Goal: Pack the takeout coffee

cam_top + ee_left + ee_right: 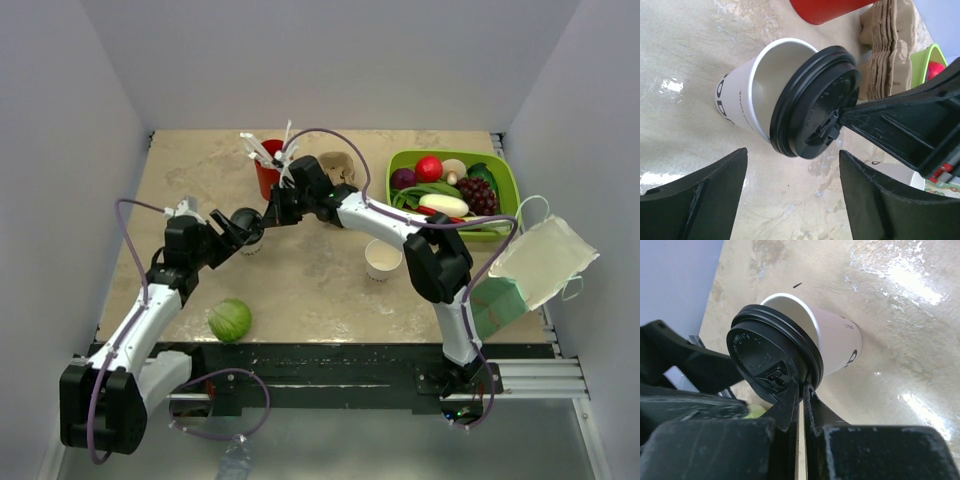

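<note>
marble-patterned tabletop (320, 290) fills the booth floor. the takeout coffee (742, 95) stands left of centre, just in front of the red cup (266, 180). its black lid (815, 100) sits tilted, only partly seated on the rim. the right gripper (802, 387) is pinched together on the lid's edge. the left gripper (792, 155) holds its jaws apart, flanking the cup without touching. capping looks unfinished, and packing hasn't begun.

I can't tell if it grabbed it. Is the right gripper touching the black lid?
Touching. The right wrist view shows the right gripper pinched shut on the rim of the black lid.
</note>
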